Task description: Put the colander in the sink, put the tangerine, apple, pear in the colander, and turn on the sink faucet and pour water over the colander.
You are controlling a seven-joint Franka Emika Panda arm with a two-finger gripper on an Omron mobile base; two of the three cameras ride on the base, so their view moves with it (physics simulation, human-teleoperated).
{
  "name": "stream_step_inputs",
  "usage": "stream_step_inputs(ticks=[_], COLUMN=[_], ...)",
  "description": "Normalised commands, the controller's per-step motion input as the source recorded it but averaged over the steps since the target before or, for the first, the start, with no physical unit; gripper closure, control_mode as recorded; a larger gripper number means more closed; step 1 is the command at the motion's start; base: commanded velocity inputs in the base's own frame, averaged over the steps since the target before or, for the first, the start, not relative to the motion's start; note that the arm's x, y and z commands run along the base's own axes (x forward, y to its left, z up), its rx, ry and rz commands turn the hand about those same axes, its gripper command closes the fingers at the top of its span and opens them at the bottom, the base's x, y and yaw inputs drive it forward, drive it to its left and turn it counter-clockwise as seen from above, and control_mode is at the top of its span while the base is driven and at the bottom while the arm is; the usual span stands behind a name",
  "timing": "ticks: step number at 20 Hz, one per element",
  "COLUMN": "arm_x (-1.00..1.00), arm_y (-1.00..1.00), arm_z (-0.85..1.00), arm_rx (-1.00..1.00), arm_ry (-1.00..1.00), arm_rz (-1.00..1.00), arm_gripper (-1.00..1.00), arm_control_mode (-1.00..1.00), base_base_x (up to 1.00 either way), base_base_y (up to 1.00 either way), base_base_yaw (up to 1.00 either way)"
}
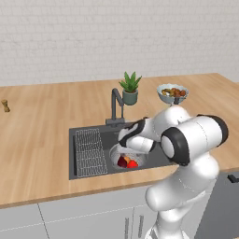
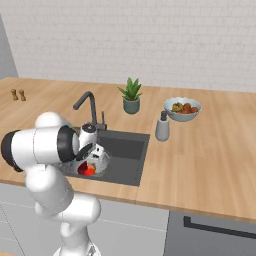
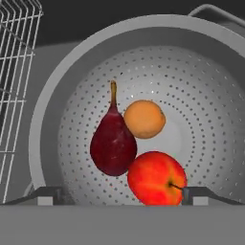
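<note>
Three fruits in colander (image 3: 201, 95), directly below open tool (image 3: 115, 194).

A rendered home kitchen. A long light wood surface (image 1: 42, 130) runs across the middle of the frame, backed by a white brick wall (image 1: 116, 32) along the top. A dark grey sink (image 1: 88, 172) with a wire rack (image 1: 88, 151) is set into it, a slim dark faucet (image 1: 115, 105) rising behind. A potted green plant (image 1: 130, 88) and a pale fruit bowl (image 1: 172, 93) stand to the upper right. Grey cabinet fronts (image 1: 70, 219) line the bottom.
</note>
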Motion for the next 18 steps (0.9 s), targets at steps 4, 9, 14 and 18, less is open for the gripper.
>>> stream_step_inputs(ticks=[4, 9, 14, 18], arm_x=[0.0, 0.06, 0.42, 0.55], arm_y=[-0.49, -0.53, -0.15, 0.0], arm_z=[1.0, 1.0, 0.78, 0.21], arm_rx=[0.07, 0.13, 0.19, 0.14], arm_ry=[0.0, 0.0, 0.0, 0.0], arm_rz=[0.0, 0.0, 0.0, 0.0], arm_gripper=[-1.0, -1.0, -1.0, -1.0], arm_control_mode=[-1.0, -1.0, -1.0, -1.0], base_base_x=[0.0, 0.0, 0.0, 0.0], base_base_y=[0.0, 0.0, 0.0, 0.0], base_base_yaw=[0.0, 0.0, 0.0, 0.0])
